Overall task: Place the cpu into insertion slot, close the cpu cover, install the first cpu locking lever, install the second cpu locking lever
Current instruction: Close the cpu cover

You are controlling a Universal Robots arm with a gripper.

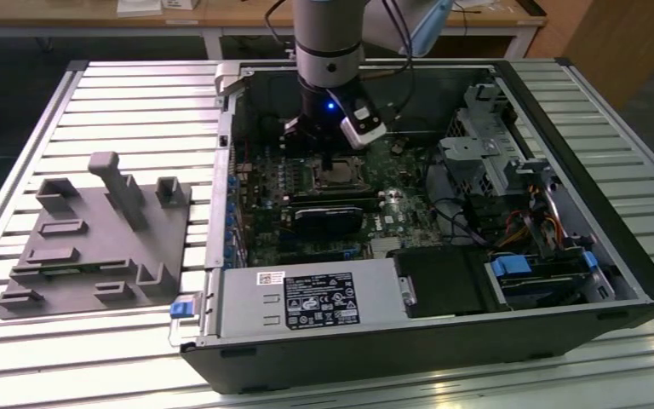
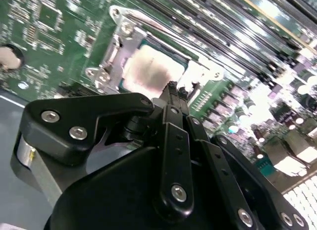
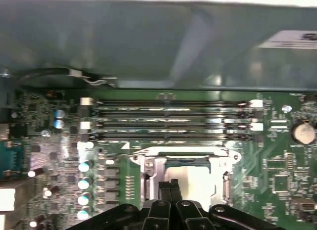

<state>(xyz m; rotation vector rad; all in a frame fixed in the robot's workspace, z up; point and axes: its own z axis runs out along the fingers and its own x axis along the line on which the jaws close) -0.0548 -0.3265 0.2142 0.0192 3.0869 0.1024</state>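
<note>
Open black metal computer case (image 1: 418, 341) on the slatted aluminium tabletop (image 1: 77, 94), green motherboard (image 3: 277, 165) inside. Black hand (image 2: 172, 87) is clenched and empty, at the small square insertion slot (image 1: 336, 175), upper centre of the exterior view. Pale silvery square cpu (image 2: 148, 69) is seated and the thin silvery cpu cover (image 3: 178, 152) looks down, so likely the lever step, which needs fine contact. Wrist views give the seating, the exterior view the layout.
</note>
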